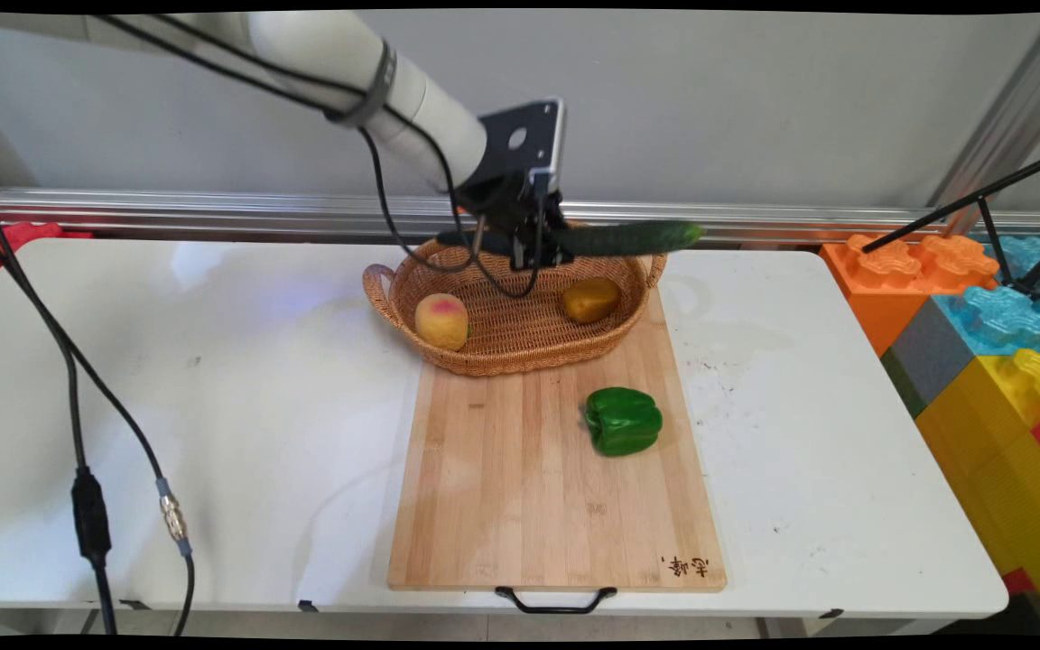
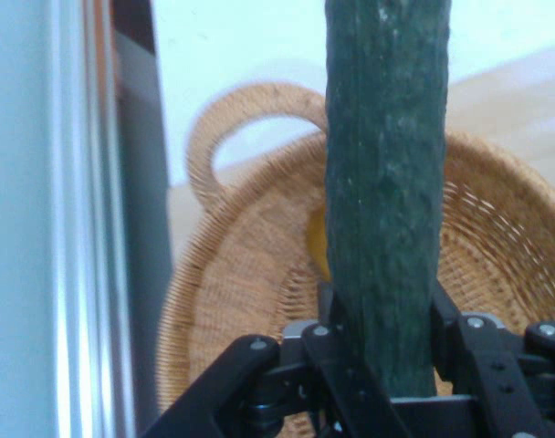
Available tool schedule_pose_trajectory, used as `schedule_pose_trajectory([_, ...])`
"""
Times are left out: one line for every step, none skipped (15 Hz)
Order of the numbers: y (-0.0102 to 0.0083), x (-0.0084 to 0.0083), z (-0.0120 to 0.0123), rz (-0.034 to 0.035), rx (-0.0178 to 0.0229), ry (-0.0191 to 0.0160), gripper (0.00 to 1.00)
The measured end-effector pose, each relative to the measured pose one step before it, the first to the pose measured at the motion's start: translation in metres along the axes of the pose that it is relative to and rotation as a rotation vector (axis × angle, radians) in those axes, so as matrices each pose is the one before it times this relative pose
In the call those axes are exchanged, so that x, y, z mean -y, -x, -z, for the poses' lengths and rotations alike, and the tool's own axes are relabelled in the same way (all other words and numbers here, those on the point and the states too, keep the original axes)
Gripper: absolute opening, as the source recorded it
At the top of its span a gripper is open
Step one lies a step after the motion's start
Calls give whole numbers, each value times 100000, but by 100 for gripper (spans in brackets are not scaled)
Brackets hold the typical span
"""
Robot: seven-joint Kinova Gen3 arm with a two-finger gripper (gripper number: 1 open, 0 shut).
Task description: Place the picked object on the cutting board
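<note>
The gripper [image 1: 533, 248] hangs in the upper middle of the frame, above the far rim of the basket [image 1: 520, 361], with its fingers [image 2: 455, 319] clenched on a cucumber [image 1: 628, 237]. The cucumber lies level between them, held nearer its middle, its longer free part reaching toward the right, out past the basket's right handle. In the hand view the cucumber [image 2: 387, 182] rises straight up from between the fingers. Inside the basket a peach [image 1: 441, 320] sits at the left and a yellow-brown fruit [image 1: 590, 300] at the right. The basket stands on the far end of a cutting board [image 1: 520, 506] on the white desk [image 1: 168, 406]. A green pepper [image 1: 623, 421] lies on the board, right of center.
</note>
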Motion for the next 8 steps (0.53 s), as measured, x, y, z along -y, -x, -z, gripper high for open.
schedule_pose_trajectory([-769, 213, 778, -136, -78, -1081, 0])
schedule_pose_trajectory([-481, 58, 466, 128, -7, -369, 0])
schedule_pose_trajectory([-708, 12, 675, 611, 38, -196, 0])
schedule_pose_trajectory([-772, -210, 695, 1091, 218, 558, 0])
schedule_pose_trajectory([-798, -441, 680, 1696, 242, 1371, 0])
schedule_pose_trajectory([-638, -578, 515, 1554, 395, 1753, 0])
schedule_pose_trajectory([-438, -492, 340, 1008, 245, 1381, 0])
schedule_pose_trajectory([-749, -997, 541, 1773, 451, 2731, 0])
